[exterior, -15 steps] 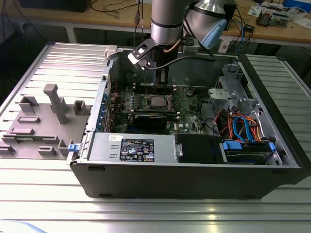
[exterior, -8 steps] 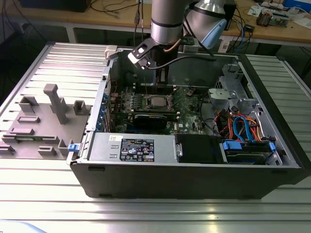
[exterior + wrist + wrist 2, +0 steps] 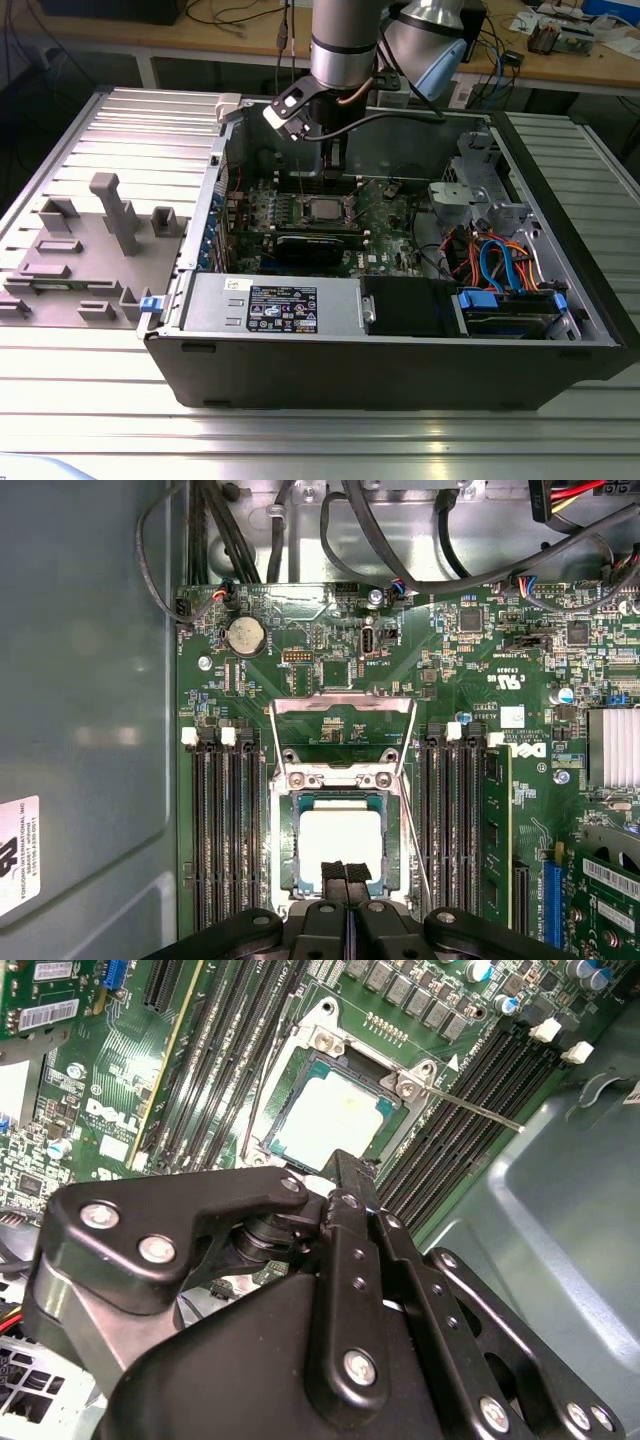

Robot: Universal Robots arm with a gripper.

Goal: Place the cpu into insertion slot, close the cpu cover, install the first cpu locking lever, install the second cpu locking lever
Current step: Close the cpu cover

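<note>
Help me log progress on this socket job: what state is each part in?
cpu: seated in the socket.
cover: raised open, not over the cpu.
lever: unlatched, raised.
gripper: shut, empty, tips by the cpu's edge.
case: open, lying flat.

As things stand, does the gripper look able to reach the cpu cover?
Probably yes: in the first wrist view the cpu cover lies swung open beyond the cpu with nothing over it, and the gripper hangs at the cpu's opposite edge.
</note>
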